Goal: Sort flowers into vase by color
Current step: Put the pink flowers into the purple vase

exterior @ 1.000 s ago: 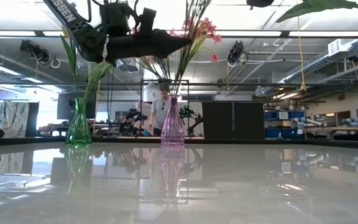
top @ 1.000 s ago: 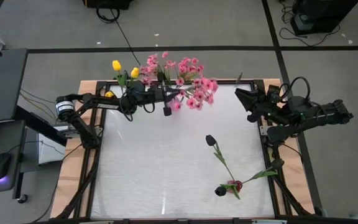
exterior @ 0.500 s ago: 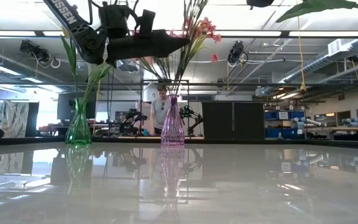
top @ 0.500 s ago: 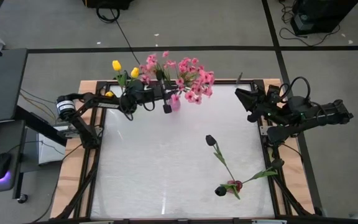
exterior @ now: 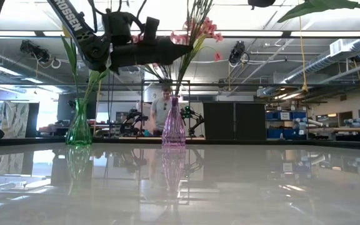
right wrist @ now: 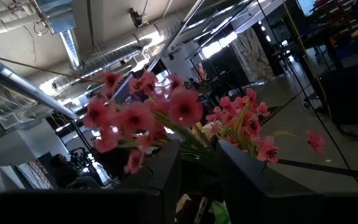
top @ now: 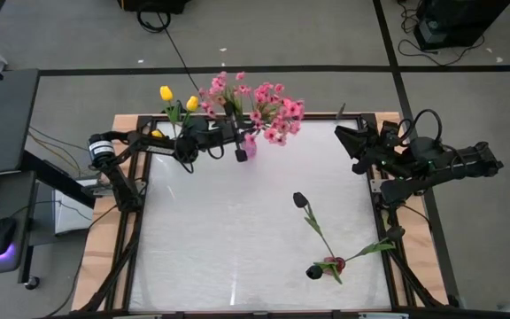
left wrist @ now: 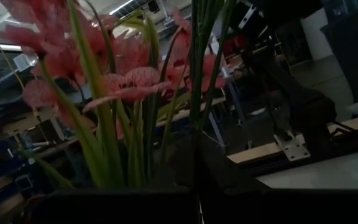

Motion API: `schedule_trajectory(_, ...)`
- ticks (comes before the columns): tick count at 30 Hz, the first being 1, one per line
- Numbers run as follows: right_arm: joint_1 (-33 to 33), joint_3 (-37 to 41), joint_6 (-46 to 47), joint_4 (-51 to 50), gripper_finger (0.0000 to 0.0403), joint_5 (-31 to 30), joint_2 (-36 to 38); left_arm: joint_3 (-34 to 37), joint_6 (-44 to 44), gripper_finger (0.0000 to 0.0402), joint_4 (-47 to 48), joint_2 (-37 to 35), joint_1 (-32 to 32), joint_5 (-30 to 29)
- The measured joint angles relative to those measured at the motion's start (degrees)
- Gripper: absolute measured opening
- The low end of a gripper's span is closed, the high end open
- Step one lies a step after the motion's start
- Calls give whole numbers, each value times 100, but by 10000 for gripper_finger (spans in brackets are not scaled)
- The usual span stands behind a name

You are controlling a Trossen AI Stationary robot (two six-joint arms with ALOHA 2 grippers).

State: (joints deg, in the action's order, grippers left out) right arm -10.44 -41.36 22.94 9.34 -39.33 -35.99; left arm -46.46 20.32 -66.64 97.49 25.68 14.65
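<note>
At the table's far edge, the left gripper has its fingers together beside the pink flowers in the purple vase; it should open to let go of the flower stem it holds. The right gripper is partly open, empty.

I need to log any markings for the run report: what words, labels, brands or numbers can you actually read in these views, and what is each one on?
"ROSSEN": white capital letters on the left arm in the low view, the start of the word cut off by the picture's top edge.
Nothing else can be read: the green vase and purple vase show no labels, and anything on the room's shelves and screens is too small to make out.
</note>
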Motion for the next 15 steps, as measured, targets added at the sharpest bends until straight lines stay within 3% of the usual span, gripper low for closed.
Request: schedule_trajectory(15, 0, 0, -1, 0, 114, 0, 0, 0, -469, 5, 328, 2, 89, -70)
